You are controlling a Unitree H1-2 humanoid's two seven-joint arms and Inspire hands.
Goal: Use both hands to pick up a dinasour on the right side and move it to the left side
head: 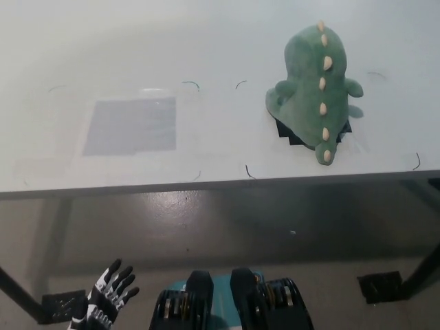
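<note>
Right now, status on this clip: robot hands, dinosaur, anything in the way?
Left robot hand low, below table edge, fingers spread, empty. Right robot hand not in view. Green plush dinosaur on table right side, untouched, over black marker. Grey patch at left, nothing blocking.

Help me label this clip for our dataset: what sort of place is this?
Probably a lab or test room, not a home: a plain white table on metal legs over a bare grey floor, with a taped grey square and pen-drawn corner marks for placing the green plush dinosaur.

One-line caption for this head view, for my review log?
Green plush dinosaur sits on the table's right side; the left hand hangs open below the table edge.
</note>
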